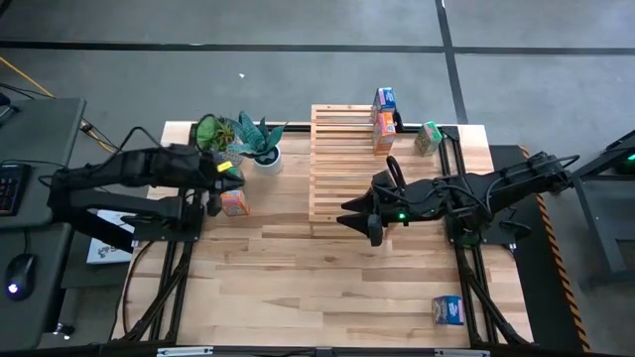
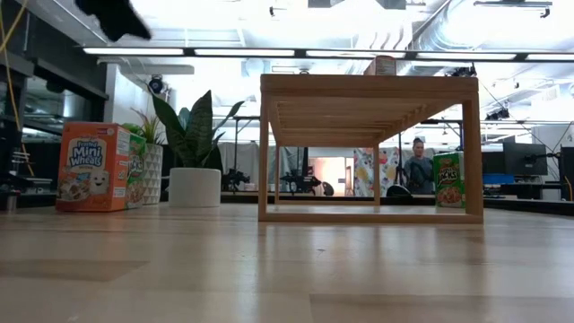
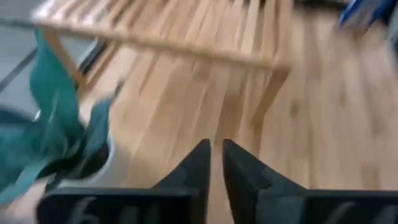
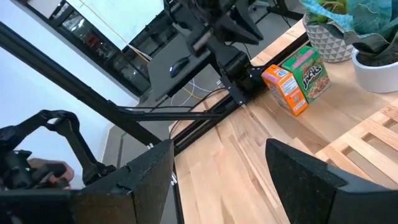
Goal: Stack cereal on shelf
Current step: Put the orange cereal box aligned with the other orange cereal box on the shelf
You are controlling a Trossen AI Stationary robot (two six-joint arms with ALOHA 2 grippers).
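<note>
The pale slatted shelf (image 1: pixel 347 164) (image 2: pixel 368 148) stands on its legs at the table's far middle. A blue cereal box (image 1: pixel 385 99) and an orange one (image 1: pixel 384 130) stand on its far right part. A green box (image 1: pixel 427 139) (image 2: pixel 448 179) stands on the table to its right. Another blue box (image 1: pixel 448 310) lies near the near right corner. An orange box (image 1: pixel 234 203) (image 2: pixel 94 166) (image 4: pixel 285 89) stands left of the shelf with a green box (image 2: pixel 136 170) (image 4: pixel 308 71) beside it. My left gripper (image 1: pixel 230 178) (image 3: pixel 216 165) hovers above them, shut and empty. My right gripper (image 1: pixel 359 220) (image 4: pixel 217 180) is open at the shelf's near edge.
Two potted plants (image 1: pixel 260 142) (image 2: pixel 193 144) stand at the far left, close to the shelf's left end and the left gripper. Bare wood tabletop (image 1: pixel 317 288) stretches across the near half. A person (image 2: pixel 417 166) shows in the room far behind the table.
</note>
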